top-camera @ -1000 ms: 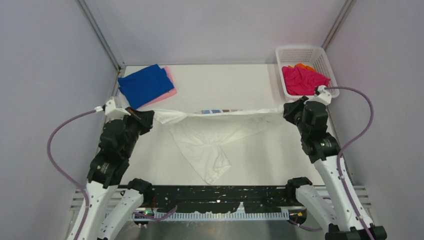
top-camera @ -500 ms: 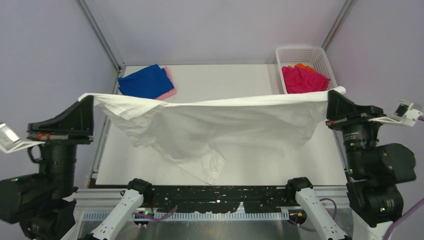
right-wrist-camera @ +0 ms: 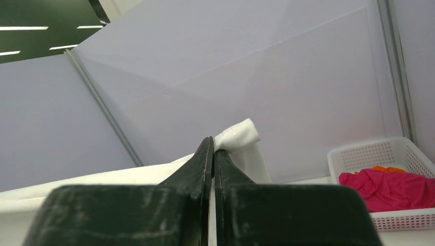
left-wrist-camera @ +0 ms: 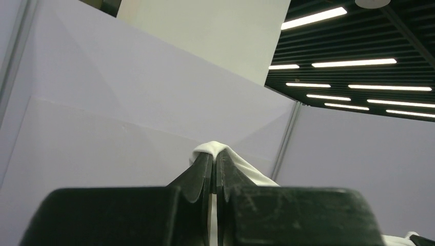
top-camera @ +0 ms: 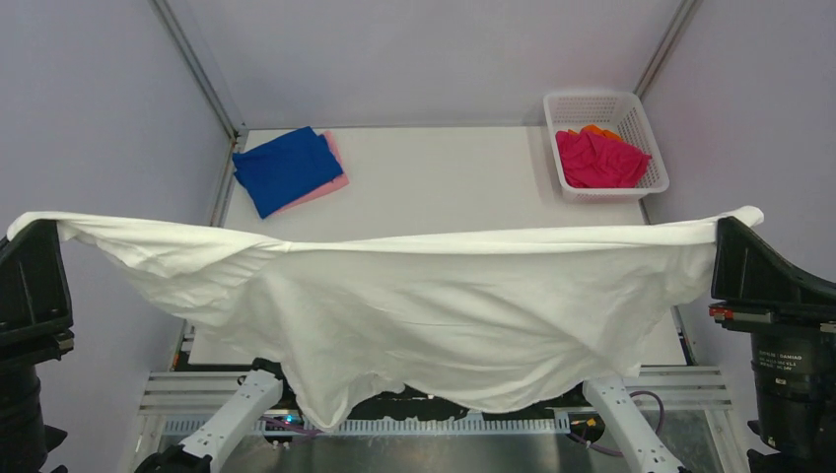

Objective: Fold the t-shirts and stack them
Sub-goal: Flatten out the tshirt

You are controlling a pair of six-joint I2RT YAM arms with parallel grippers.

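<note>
A white t-shirt hangs stretched wide between my two grippers, high above the table and close to the top camera. My left gripper is shut on its left corner. My right gripper is shut on its right corner. A folded royal blue t-shirt lies on a folded pale pink t-shirt at the table's far left. A magenta t-shirt and an orange t-shirt lie crumpled in the basket; both also show in the right wrist view.
A white mesh basket stands at the table's far right corner. The hanging shirt hides the near half of the white table. Grey walls enclose the table on three sides.
Both grippers have risen and moved apart and toward the camera, lifting the white shirt off the table and stretching it wide.
</note>
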